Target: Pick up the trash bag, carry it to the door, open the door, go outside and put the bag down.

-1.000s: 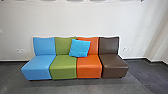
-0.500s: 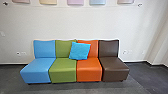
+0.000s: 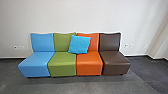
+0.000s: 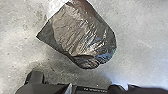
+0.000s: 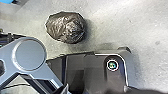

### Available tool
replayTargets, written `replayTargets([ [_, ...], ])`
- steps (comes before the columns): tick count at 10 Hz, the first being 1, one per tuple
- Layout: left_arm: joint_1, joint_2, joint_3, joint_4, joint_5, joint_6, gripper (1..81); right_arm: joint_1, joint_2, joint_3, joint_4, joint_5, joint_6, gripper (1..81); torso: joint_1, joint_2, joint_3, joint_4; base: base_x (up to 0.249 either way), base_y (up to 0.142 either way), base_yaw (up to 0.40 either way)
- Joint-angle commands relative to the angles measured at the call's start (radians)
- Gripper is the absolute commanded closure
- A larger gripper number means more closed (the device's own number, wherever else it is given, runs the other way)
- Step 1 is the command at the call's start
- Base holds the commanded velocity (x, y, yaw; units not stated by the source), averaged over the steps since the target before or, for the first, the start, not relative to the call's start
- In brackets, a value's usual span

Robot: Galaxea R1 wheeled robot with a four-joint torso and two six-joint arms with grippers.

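How far either end effector is open, or whether one holds the trash bag point(image 4: 80, 35), I cannot tell; the bag shows against the near floor point(image 4: 140, 57), so a firm grip and smooth travel, clear of the far seats point(image 3: 62, 66), would serve best

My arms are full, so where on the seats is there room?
On the blue seat, beside the green one, or the brown seat, beside the orange one. It's crowded where the cushion leans on the green back and orange back.
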Motion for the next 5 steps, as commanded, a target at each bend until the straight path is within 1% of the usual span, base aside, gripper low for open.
replayTargets([
  [1,-0.093,-0.021,0.004,-0.014,0.069,0.002,1.0,0.146,-0.101,0.036,0.023,-0.052,-0.001,1.0,0.063,-0.098,0.002,0.0,0.0,0.0,0.0],
  [2,-0.093,-0.021,0.004,-0.014,0.069,0.002,1.0,0.205,-0.123,0.054,0.036,-0.066,-0.001,1.0,0.079,-0.121,-0.006,0.0,0.0,0.0,0.0],
  [3,-0.093,-0.023,0.004,-0.014,0.069,0.002,1.0,0.273,-0.149,0.076,0.058,-0.106,-0.001,1.0,0.097,-0.151,-0.015,0.0,0.0,0.0,0.0],
  [4,-0.093,-0.023,0.004,-0.018,0.069,0.002,1.0,0.346,-0.167,0.077,0.087,-0.193,0.0,1.0,0.118,-0.184,-0.018,0.0,0.0,0.0,0.0],
  [5,-0.093,-0.021,0.006,-0.018,0.069,0.002,1.0,0.409,-0.169,0.076,0.119,-0.251,-0.001,1.0,0.141,-0.22,-0.019,0.0,0.0,0.0,0.0],
])
